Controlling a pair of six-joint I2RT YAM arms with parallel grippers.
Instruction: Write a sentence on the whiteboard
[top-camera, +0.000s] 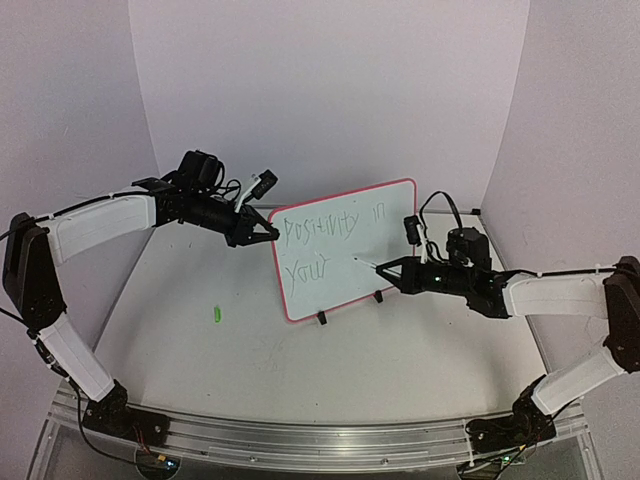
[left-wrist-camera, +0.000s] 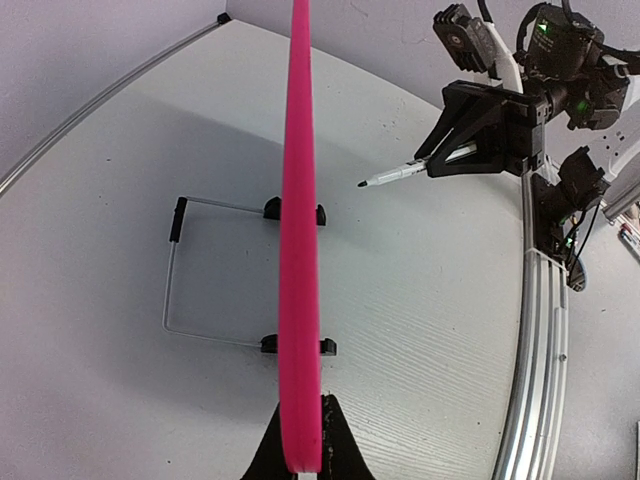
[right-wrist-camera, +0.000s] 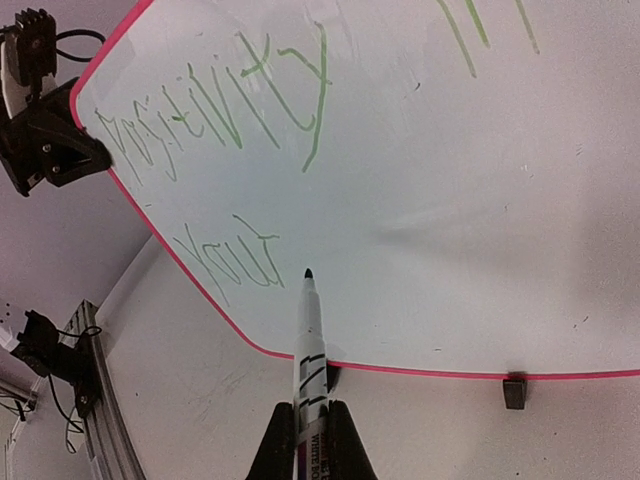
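You are roughly two thirds through, by my reading. The whiteboard (top-camera: 345, 288) stands upright on its clip feet at the middle of the table (top-camera: 330, 385). The sentence (top-camera: 320, 227) so far runs "POSITIVITY IN" along the top line, with "YOUR" alone at the start of the second. The board at 3 o'clock of "YOUR" is blank, so at least a closing word looks left to write.

Your left gripper (top-camera: 268, 232) is clamped on the board's rim at about 10 o'clock, steadying it. Your right gripper (top-camera: 385, 268) is closed around the marker (right-wrist-camera: 308, 340), coming in from 3 o'clock. Its tip sits just past the end of "YOUR". In the left wrist view, where the board is edge-on, the tip stands a little off the surface.

You have no containers in view. The only loose item is a small green piece (top-camera: 215, 314), perhaps the marker's cap, lying on the table at 8 o'clock of the board.
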